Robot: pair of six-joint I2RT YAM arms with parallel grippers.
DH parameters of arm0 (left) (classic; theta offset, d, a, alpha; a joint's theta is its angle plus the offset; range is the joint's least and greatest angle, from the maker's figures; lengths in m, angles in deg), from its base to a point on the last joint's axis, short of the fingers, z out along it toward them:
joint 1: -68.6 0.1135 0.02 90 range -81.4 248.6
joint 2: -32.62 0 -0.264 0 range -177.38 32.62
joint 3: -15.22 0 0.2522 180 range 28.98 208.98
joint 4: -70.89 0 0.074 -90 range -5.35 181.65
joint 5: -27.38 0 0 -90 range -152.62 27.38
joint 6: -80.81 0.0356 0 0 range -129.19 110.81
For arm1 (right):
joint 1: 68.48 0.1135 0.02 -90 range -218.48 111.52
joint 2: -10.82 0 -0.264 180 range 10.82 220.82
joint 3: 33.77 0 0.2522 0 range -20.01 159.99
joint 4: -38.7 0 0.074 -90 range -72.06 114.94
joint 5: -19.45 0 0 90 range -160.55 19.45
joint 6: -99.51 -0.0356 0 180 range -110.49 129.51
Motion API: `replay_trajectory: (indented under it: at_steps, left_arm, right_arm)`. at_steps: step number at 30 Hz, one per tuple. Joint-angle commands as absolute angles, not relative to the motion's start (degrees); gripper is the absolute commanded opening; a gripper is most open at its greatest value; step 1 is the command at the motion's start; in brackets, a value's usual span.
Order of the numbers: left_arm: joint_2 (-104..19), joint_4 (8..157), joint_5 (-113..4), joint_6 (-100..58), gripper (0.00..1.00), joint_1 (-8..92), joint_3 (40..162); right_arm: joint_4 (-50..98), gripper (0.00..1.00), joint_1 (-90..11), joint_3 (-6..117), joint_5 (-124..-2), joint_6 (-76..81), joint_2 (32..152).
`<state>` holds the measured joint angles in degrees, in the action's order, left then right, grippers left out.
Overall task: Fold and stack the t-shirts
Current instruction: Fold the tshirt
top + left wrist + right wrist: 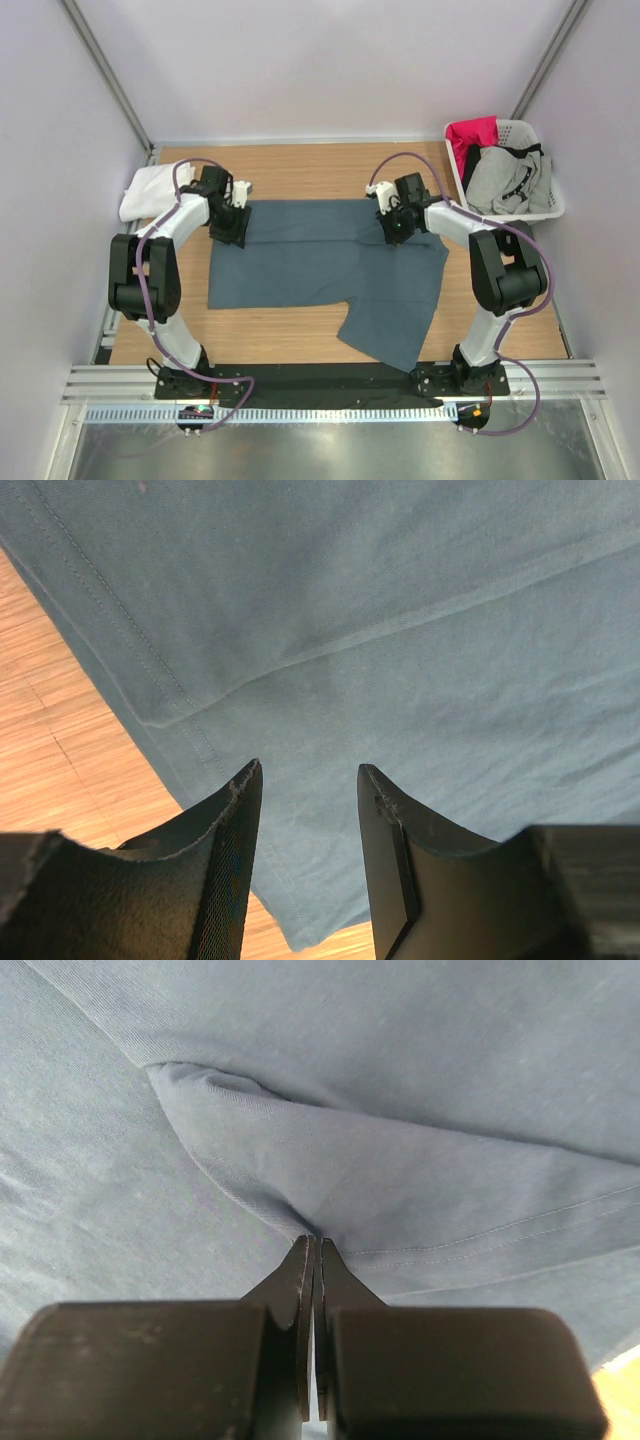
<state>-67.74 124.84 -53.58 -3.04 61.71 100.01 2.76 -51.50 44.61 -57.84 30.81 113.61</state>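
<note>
On the wooden table point(300, 165) the blue t-shirt point(320, 265) lies partly folded. The right gripper point(315, 1245) is pinched tight on a fold near its far edge. The left gripper point(308, 770) hovers with fingers apart over the far left corner, with the white t-shirt point(148, 190) folded just beside it.

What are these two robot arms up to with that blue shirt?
They are working on folding laundry on a wooden table. A slate-blue t-shirt lies partly folded between them. The right gripper is shut, pinching a fold of the fabric near the shirt's far right edge. The left gripper sits open over the far left corner, not gripping yet. A white t-shirt lies folded at the far left, and a basket of other clothes stands at the far right.
</note>
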Motion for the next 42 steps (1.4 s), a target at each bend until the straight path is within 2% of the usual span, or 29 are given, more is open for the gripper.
replay_trajectory:
  at_steps: [1, 17, 19, 20, 21, 23, 30, 36, 42]
  left_arm:
    - [-67.0, 124.6, -53.6, -3.4, 0.45, 61.5, 100.7]
    - [-66.0, 122.8, -53.0, -3.1, 0.44, 61.5, 100.4]
    - [-65.9, 122.7, -53.0, -2.9, 0.44, 61.5, 100.1]
    - [-65.6, 122.8, -53.0, -2.8, 0.44, 61.5, 99.8]
    - [-65.5, 122.8, -53.1, -2.9, 0.44, 61.6, 99.7]
    - [-65.4, 122.7, -53.4, -2.9, 0.45, 61.5, 99.9]
    - [-68.2, 125.3, -55.1, -2.7, 0.45, 62.8, 108.2]
    - [-70.1, 128.1, -54.4, -1.9, 0.45, 63.0, 112.7]
    - [-69.6, 129.1, -54.4, -1.5, 0.45, 63.0, 112.0]
  right_arm:
    - [0.7, 0.01, -50.3, 47.6, -58.8, 32.4, 109.2]
    - [-7.8, 0.02, -41.7, 44.9, -56.6, 28.1, 99.7]
    - [-7.7, 0.12, -41.6, 44.6, -56.8, 28.1, 99.3]
    - [-7.7, 0.30, -41.6, 44.7, -57.3, 28.2, 99.2]
    - [-7.4, 0.36, -41.7, 44.8, -57.8, 28.1, 99.2]
    - [-6.2, 0.43, -42.0, 45.2, -58.8, 27.7, 98.9]
    - [-1.7, 0.43, -45.9, 49.6, -60.8, 24.6, 97.8]
    - [-3.5, 0.42, -55.8, 49.3, -58.6, 20.9, 101.1]
    - [-8.8, 0.41, -70.1, 48.5, -43.3, 17.3, 103.1]
